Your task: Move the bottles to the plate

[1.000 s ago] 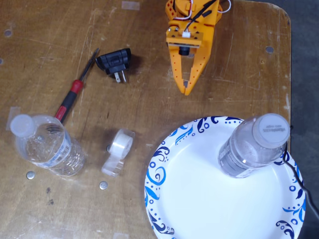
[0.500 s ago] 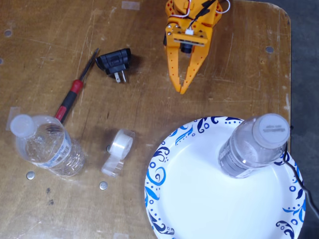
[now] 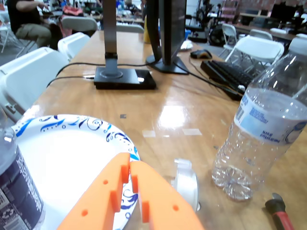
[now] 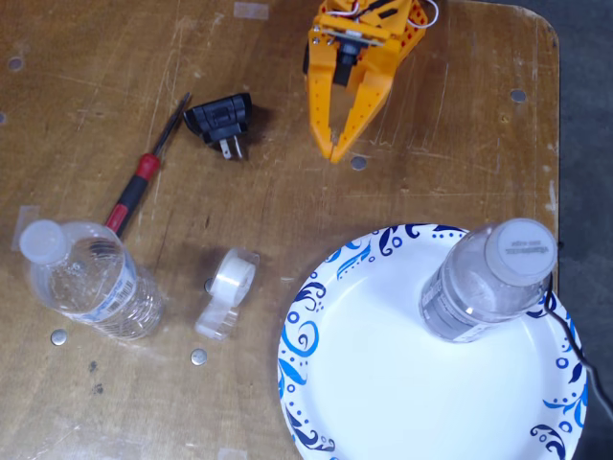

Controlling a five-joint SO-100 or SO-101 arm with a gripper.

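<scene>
In the fixed view one clear bottle [image 4: 484, 283] stands upright on the right part of the blue-patterned white plate [image 4: 374, 383]. The other bottle [image 4: 86, 283] stands on the bare table at the far left. My orange gripper [image 4: 333, 151] is shut and empty at the top, apart from the plate's far rim. In the wrist view the gripper [image 3: 129, 162] points over the plate's rim [image 3: 57, 158]. One bottle [image 3: 14, 191] shows at the left edge on the plate. The other bottle [image 3: 266, 127] stands on the table at the right.
A clear tape roll [image 4: 228, 287] [image 3: 187, 184] lies between the plate and the left bottle. A red-handled screwdriver [image 4: 144, 177] [image 3: 278, 213] and a black plug adapter [image 4: 222, 120] lie near it. Monitor stands [image 3: 120, 76] and a keyboard [image 3: 225, 76] sit farther along the table.
</scene>
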